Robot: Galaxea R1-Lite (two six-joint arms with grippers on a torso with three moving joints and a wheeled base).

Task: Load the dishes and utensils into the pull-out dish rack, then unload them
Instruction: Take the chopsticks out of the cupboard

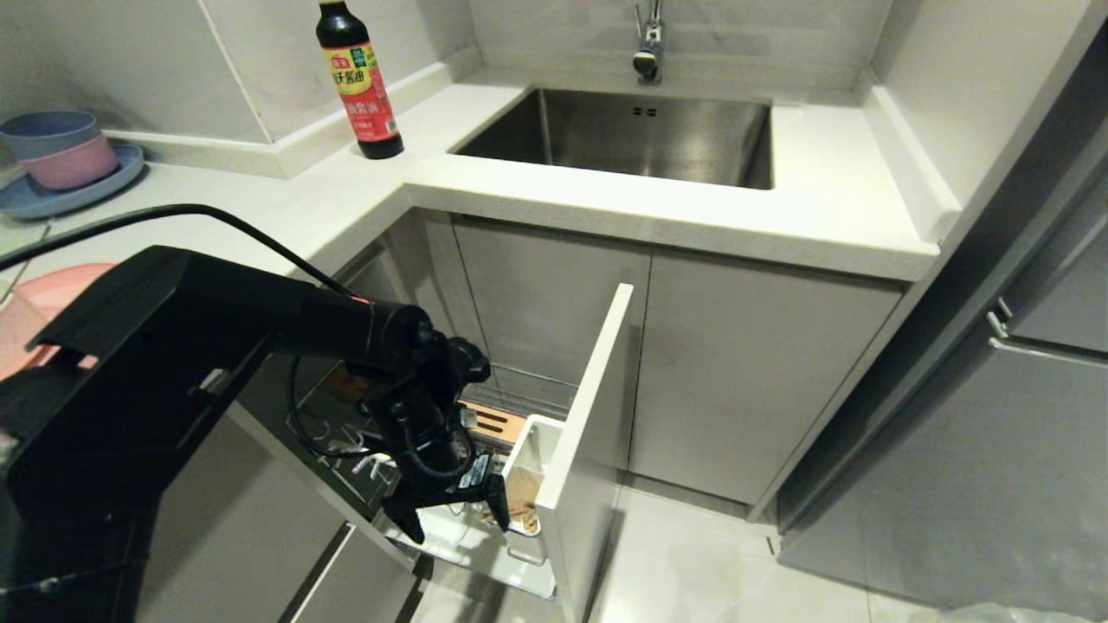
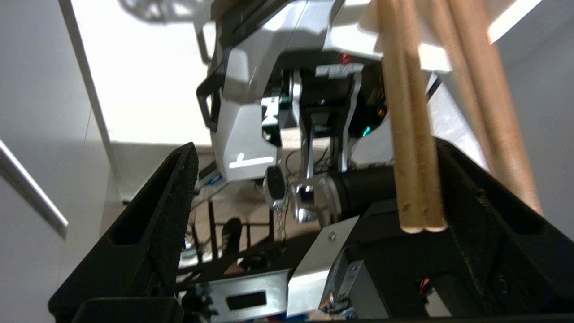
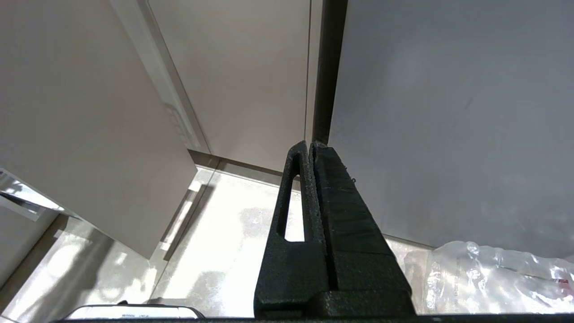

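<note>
The pull-out dish rack (image 1: 518, 382) stands drawn out from under the counter, with its grey front (image 1: 590, 433), a slotted wooden strip (image 1: 495, 421) and a white utensil cup (image 1: 530, 446). My left gripper (image 1: 450, 517) reaches down into it beside the cup, open. The wooden chopsticks (image 1: 519, 512) stand in the cup. In the left wrist view the chopsticks (image 2: 411, 148) rise between the spread fingers (image 2: 152, 224), close to one of them, and nothing grips them. A pale-pink plate (image 1: 48, 298) lies on the counter, half hidden by my arm. My right gripper (image 3: 311, 148) is held shut and level, well above the floor.
Blue and pink stacked bowls (image 1: 56, 147) sit on a blue plate at the counter's far left. A soy sauce bottle (image 1: 359, 82) stands by the steel sink (image 1: 623, 134). A crumpled plastic bag (image 3: 493, 273) lies on the floor.
</note>
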